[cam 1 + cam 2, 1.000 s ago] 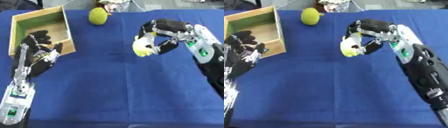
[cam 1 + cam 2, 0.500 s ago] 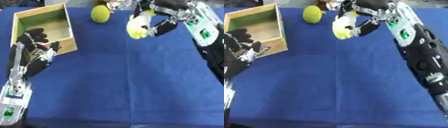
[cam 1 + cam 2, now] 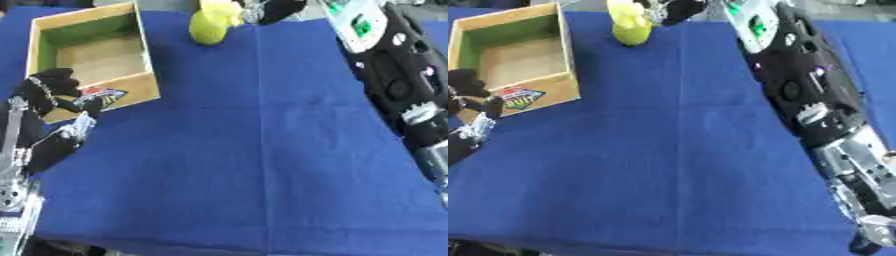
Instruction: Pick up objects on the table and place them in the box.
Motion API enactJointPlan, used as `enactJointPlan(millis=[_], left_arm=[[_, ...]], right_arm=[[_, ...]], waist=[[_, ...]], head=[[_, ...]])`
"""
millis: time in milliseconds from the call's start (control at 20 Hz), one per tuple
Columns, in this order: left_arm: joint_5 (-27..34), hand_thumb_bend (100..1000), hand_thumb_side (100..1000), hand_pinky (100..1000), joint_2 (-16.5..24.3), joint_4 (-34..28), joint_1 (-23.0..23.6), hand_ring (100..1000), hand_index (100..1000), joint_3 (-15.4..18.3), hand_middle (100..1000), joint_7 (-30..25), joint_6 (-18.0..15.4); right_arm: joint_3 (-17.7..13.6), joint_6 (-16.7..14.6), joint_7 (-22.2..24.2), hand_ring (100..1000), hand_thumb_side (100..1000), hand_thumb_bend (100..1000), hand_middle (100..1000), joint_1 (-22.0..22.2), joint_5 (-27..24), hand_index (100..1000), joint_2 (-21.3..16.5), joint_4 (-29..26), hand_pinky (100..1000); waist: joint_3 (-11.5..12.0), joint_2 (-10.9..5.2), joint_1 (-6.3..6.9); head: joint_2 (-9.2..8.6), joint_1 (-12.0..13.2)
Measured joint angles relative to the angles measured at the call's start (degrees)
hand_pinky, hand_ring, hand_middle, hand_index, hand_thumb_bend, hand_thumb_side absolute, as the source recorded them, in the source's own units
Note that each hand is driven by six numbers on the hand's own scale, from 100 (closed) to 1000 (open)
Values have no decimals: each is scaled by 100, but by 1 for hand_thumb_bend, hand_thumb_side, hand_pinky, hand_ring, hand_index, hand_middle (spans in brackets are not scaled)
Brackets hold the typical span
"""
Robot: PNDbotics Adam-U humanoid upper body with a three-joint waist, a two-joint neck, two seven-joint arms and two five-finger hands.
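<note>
While the right arm stretches across the blue tablecloth [image 3: 262, 150] to the far edge, its right hand [image 3: 677, 7] is seen with dark fingers curled around a yellow fruit [image 3: 623, 9]. A second yellow-green fruit [image 3: 207, 29] lies just beneath. The left hand [image 3: 48, 92] is held relaxed beside the wooden box [image 3: 144, 65].

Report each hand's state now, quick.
Left hand: open, holding nothing, fingers up by the wooden box's near corner.
Right hand: shut on a yellow fruit at the top edge, above a yellow-green fruit.
</note>
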Motion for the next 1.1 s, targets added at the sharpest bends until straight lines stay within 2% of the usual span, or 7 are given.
enactJointPlan(millis=[300, 600, 850, 1100], left_arm=[[178, 429, 340, 477, -65, -81, -165, 580, 743, -57, 557, 86, -150], [505, 432, 339, 484, -190, -362, -377, 573, 741, -54, 555, 640, -378], [733, 442, 338, 490, -300, -550, -539, 572, 738, -54, 555, 1097, -497], [791, 443, 332, 490, -351, -661, -616, 572, 739, -57, 555, 1189, -527]], right_arm=[[-129, 110, -272, 538, 100, 100, 239, -52, 252, 281, 241, 152, 687], [-186, 165, -413, 544, 100, 100, 253, -32, 538, 300, 444, 392, 690], [-233, 180, -516, 555, 100, 100, 283, 42, 884, 341, 593, 634, 699], [-325, 263, -662, 567, 100, 100, 316, 125, 1376, 381, 733, 909, 702]], waist=[[564, 14, -119], [1145, 14, -263], [1363, 14, -336], [1448, 29, -364]], head=[[-100, -508], [-144, -1041], [-169, -1339], [-225, -1513]])
